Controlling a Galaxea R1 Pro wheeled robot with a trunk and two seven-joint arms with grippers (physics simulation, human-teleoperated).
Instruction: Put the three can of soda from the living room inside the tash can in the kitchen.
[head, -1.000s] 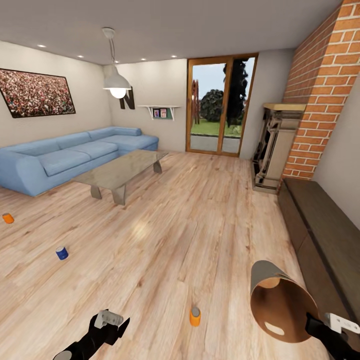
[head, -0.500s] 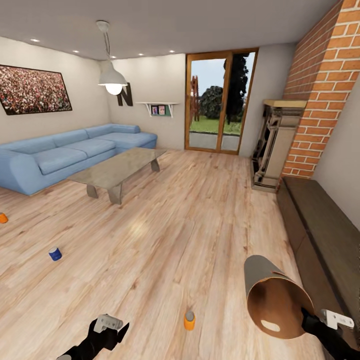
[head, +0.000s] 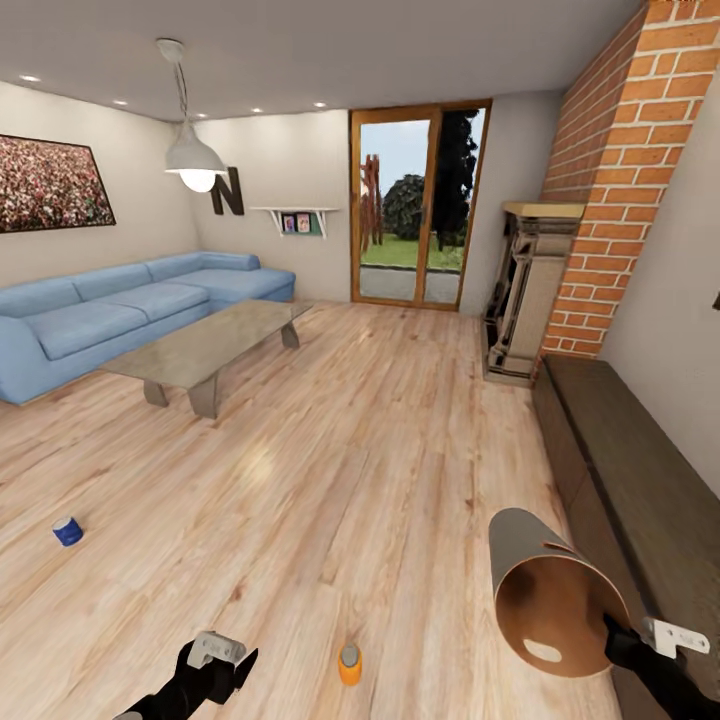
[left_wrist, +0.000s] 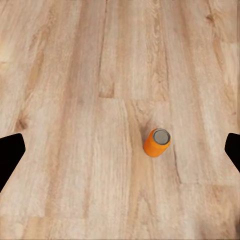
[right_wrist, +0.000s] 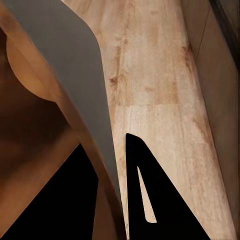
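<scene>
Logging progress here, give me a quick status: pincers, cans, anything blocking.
Left pincer open, empty. Right pincer shut on trash can rim, bin tipped. Orange can upright close ahead, blue can farther left. Bare floor between.

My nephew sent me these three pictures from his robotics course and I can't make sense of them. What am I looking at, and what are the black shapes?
It is a simulated two-armed robot on wheels, in a living room. The large picture comes from a camera on its head; the other two come from cameras on its wrists. The black shapes are its arms and fingers. The left hand is open and empty, above an orange soda can standing on the wood floor. The right hand grips the rim of a grey bin, held tilted with its brown inside facing the head camera. A blue can stands farther off to the left, nearer the blue sofa and glass table.
</scene>
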